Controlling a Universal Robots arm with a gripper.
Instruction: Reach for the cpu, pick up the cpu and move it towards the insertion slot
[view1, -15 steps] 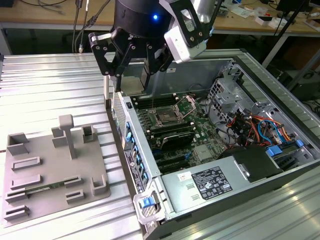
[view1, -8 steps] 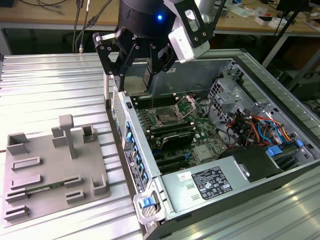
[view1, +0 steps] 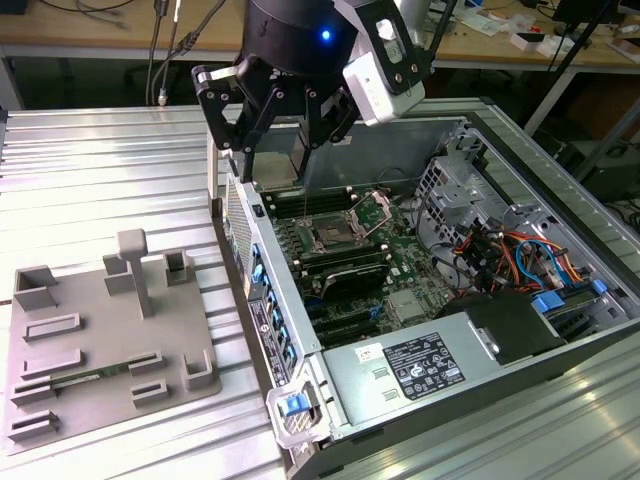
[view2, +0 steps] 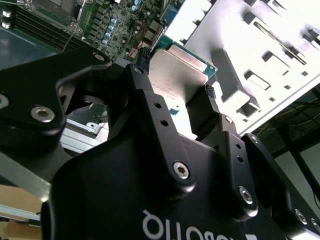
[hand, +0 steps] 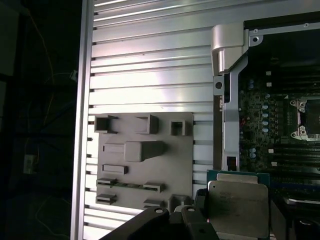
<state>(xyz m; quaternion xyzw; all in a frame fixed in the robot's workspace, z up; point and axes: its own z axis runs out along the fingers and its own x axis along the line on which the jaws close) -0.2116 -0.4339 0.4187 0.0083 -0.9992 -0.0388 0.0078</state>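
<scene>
My gripper (view1: 272, 140) hangs over the left wall of the open computer case, shut on the cpu (view1: 283, 165). The cpu is a flat square chip with a silvery-grey top, held by its edges between the black fingers (view2: 142, 75). In both wrist views the cpu (hand: 237, 202) shows up close, with its greenish rim (view2: 177, 75) sticking out past the fingertips. The insertion slot (view1: 330, 238) is a silver-framed socket with a dark centre on the green board inside the case. It lies beyond and below the gripper, toward the exterior view's right, and shows at the edge of the first wrist view (hand: 306, 118).
A grey fixture plate (view1: 110, 330) with raised blocks lies on the ribbed metal table at the exterior view's left. The case wall (view1: 262, 290) stands between plate and board. Long black memory slots (view1: 340, 265), cables (view1: 500, 255) and a power supply (view1: 420, 365) fill the case.
</scene>
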